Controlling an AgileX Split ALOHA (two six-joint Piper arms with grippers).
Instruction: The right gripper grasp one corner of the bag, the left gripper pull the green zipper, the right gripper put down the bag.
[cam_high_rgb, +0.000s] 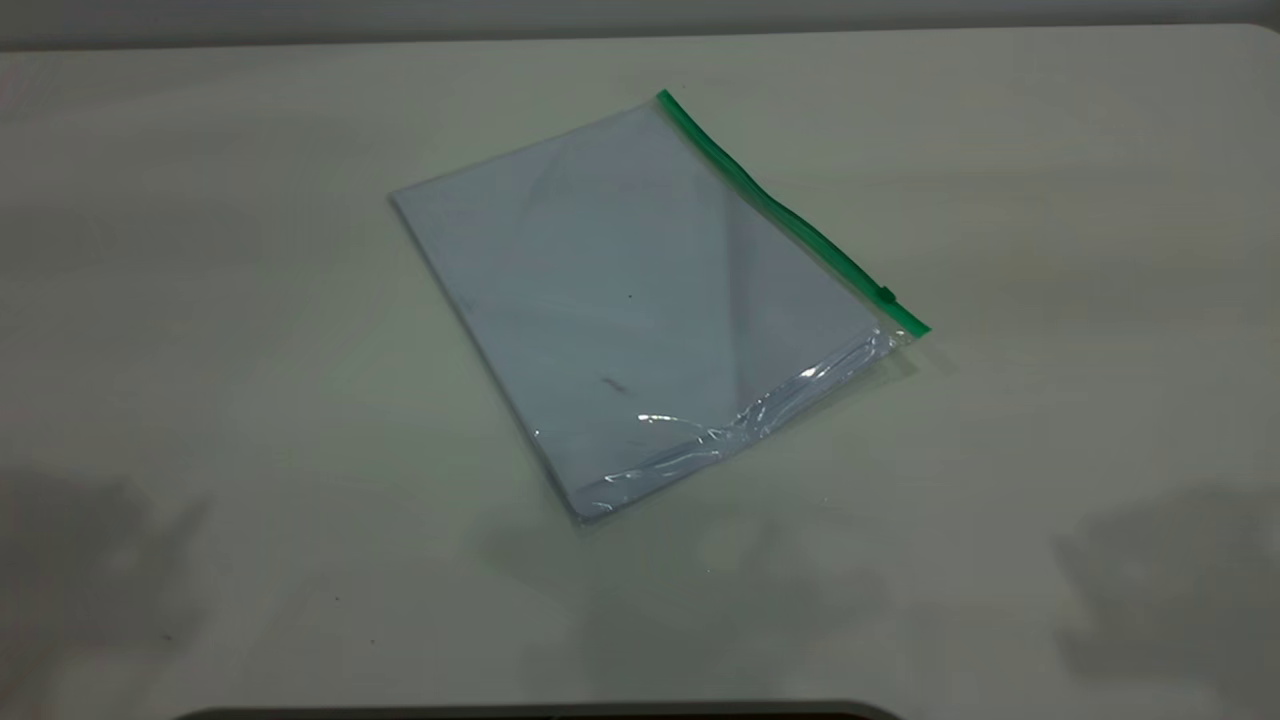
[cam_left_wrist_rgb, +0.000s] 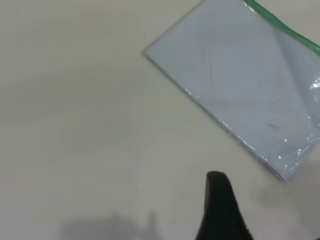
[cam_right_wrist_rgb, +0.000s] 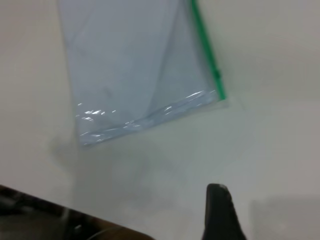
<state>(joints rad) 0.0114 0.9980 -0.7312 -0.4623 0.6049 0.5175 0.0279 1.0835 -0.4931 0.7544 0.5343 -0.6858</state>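
Note:
The bag is a flat clear pouch with pale bluish-white sheets inside, lying flat in the middle of the table. The green zipper runs along its far-right long edge, with the small slider tab near that edge's near end. Neither gripper shows in the exterior view. In the left wrist view a black part of my left gripper hangs over bare table, apart from the bag. In the right wrist view a black part of my right gripper is over bare table, short of the bag and its zipper.
The pale table surrounds the bag on all sides. Its far edge meets a grey wall. A dark curved edge shows at the table's front. Arm shadows lie at the front left and front right.

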